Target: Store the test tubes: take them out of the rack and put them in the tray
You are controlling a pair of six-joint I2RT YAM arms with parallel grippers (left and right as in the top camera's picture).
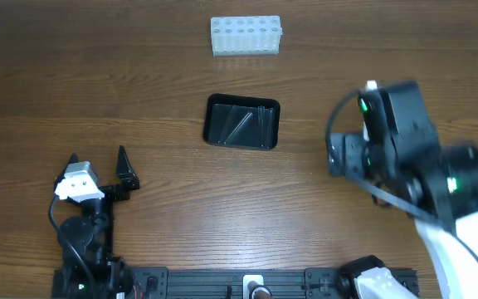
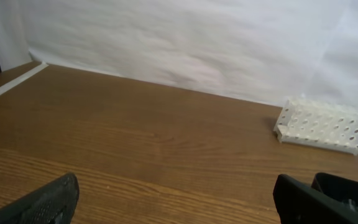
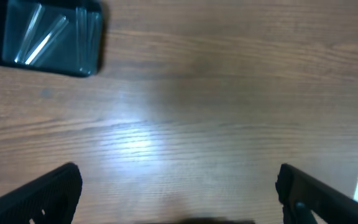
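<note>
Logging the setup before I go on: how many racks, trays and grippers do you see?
Rack: 1
Tray: 1
Grippers: 2, left gripper and right gripper
Total: 4
Tubes in the tray: too blurred to count.

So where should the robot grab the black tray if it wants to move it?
Probably by the short wall on the left arm's side, coming straight down, one finger inside and one outside. The black tray is low and flat with a thin raised rim, so pinching over the edge suits it. The test tubes lie toward its middle and right, leaving that end freer.
</note>
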